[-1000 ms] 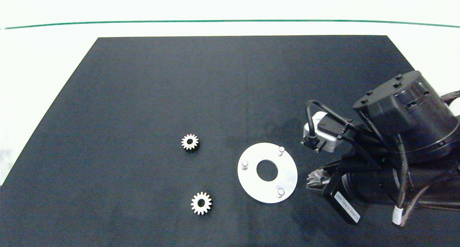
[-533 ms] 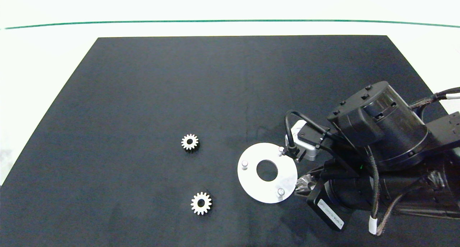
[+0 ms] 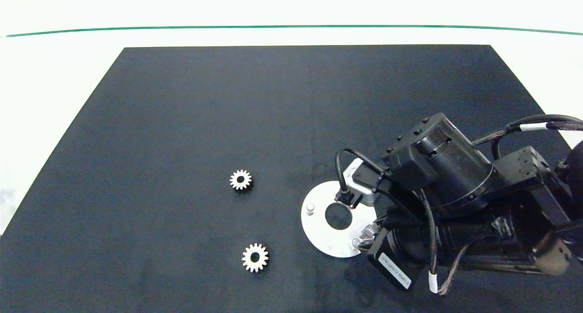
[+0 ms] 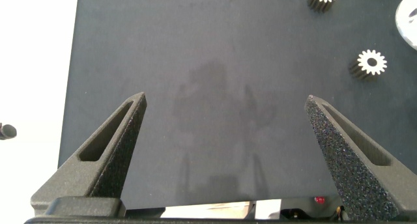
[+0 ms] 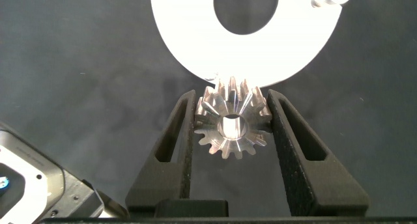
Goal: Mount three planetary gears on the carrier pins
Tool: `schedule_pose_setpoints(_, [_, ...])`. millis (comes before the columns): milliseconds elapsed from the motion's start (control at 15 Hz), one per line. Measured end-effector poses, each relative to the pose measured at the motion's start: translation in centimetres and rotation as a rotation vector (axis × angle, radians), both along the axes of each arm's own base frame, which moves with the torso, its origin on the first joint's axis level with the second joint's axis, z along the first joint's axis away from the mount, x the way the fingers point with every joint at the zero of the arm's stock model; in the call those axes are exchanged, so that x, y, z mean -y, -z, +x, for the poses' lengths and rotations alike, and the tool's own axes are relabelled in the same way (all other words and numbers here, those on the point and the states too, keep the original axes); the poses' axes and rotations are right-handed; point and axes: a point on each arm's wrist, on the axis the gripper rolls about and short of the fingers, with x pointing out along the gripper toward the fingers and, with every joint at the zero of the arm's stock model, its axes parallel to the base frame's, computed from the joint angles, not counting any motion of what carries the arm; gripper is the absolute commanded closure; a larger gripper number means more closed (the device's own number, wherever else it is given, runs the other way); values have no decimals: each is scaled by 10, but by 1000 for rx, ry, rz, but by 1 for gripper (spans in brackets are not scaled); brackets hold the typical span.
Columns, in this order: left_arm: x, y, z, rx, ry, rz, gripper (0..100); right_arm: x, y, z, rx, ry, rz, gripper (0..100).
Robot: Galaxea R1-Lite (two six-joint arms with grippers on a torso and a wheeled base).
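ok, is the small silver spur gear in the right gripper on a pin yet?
Not yet. The silver spur gear sits clamped in the right gripper, at the white disc's edge.

Overhead head view; close wrist views; white disc (image 3: pixel 319 231) in all

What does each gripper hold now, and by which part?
The right gripper clamps one planetary gear by its toothed sides. The left gripper is open, holding nothing.

Black mat (image 3: pixel 205 112) on white tabletop (image 3: pixel 54 76), thin green line (image 3: pixel 291 27) across far edge, bright even light
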Motion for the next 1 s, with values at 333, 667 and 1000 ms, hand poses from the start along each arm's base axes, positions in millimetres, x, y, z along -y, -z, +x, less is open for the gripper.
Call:
schedule_pose_setpoints(333, [0, 0, -1, 4, 0, 0, 0, -9, 7, 2, -5, -8, -25, 87])
schedule_pose_setpoints(667, [0, 0, -1, 6, 0, 0, 0, -14, 10, 6, -9, -7, -33, 87])
schedule_pose_setpoints(1000, [0, 0, -2, 11, 2, -2, 0, -20, 15, 10, -16, -8, -40, 87])
